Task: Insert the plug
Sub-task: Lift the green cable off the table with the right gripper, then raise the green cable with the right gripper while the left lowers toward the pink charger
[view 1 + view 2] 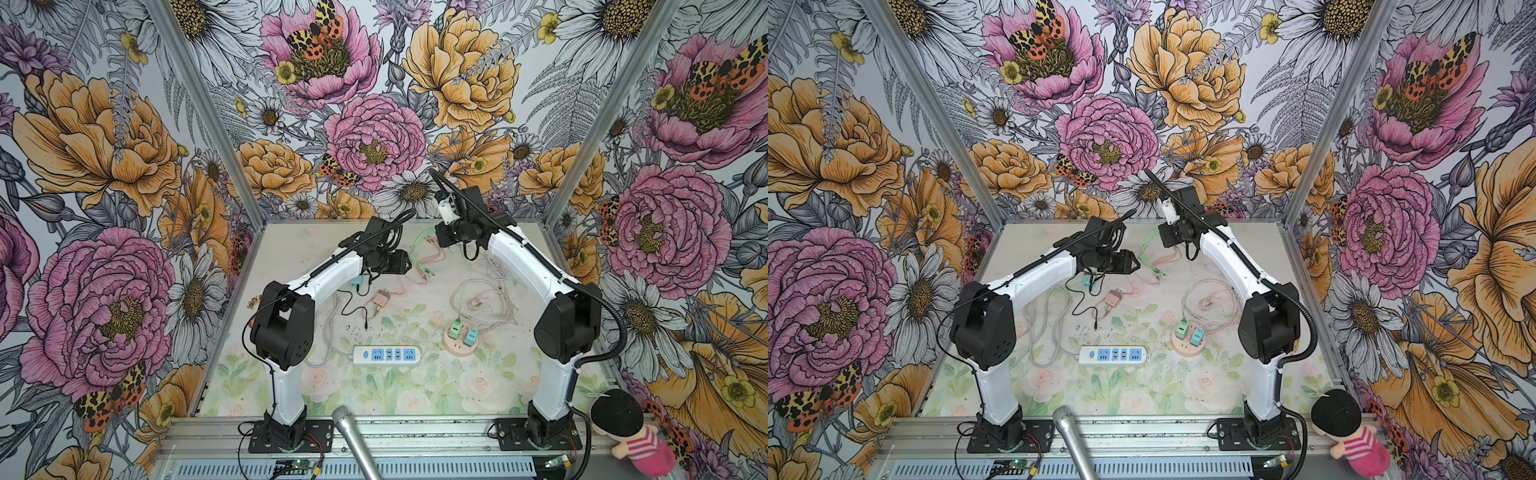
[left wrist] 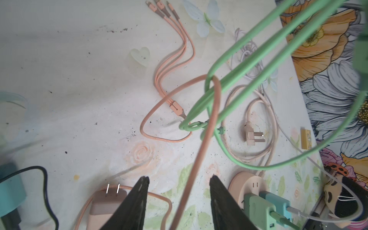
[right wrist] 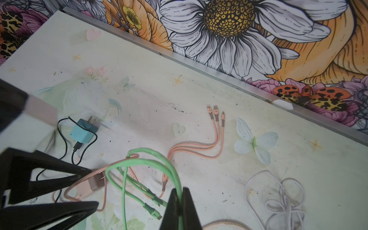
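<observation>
Two white-and-black robot arms rise from bases at the near edge in both top views. Each bends at a black elbow joint, and the forearms lean inward toward each other over the far middle.

The left arm [image 1: 328, 270] stretches forward and to the right, with its wrist low. The left end effector [image 2: 179, 177] points ahead, its two black fingers [image 2: 139, 199] spread apart and gripping nothing.

The right arm [image 1: 519, 257] reaches forward and to the left, with its wrist higher and tipped downward. The right end effector [image 3: 180, 189] has its black fingers pressed together, pinching a green cable [image 3: 123, 199].
</observation>
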Tool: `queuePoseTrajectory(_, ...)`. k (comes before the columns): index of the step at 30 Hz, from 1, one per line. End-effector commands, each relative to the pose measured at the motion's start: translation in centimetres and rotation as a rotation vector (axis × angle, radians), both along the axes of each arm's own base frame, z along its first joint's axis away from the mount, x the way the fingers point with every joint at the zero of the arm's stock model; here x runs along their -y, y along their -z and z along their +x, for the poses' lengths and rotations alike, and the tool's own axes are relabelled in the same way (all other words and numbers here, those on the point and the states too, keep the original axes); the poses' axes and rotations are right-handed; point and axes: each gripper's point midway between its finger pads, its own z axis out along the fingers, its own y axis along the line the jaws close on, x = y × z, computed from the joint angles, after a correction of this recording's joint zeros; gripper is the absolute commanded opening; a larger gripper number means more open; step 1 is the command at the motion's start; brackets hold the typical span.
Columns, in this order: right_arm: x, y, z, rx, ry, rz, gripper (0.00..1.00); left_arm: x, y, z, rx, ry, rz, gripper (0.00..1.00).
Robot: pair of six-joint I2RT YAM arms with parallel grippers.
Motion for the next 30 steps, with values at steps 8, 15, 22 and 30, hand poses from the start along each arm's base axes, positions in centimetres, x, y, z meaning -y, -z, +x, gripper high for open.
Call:
queuePoseTrajectory(8, 4.5, -4.3, -0.1, 0.102, 0.13, 0.004, 0.0, -1.6, -1.7, 2.6, 0.089, -0.073, -0.068, 0.0)
queuePoseTrajectory(15, 7.5, -4.8, 0.0, 0.126, 0.225, -0.019, 0.0, -5.2, -0.4, 3.3, 0.06, -0.175, -0.04, 0.0)
queuePoseTrajectory(22, 10.3, -5.6, 0.2, 0.152, 0.308, -0.044, 0.0, -7.7, 0.5, 3.5, 0.04, -0.26, -0.014, 0.0)
queuePoseTrajectory(30, 11.7, -5.9, 0.4, 0.151, 0.347, -0.018, 0.0, -8.9, 1.2, 3.6, 0.019, -0.297, -0.02, 0.0)
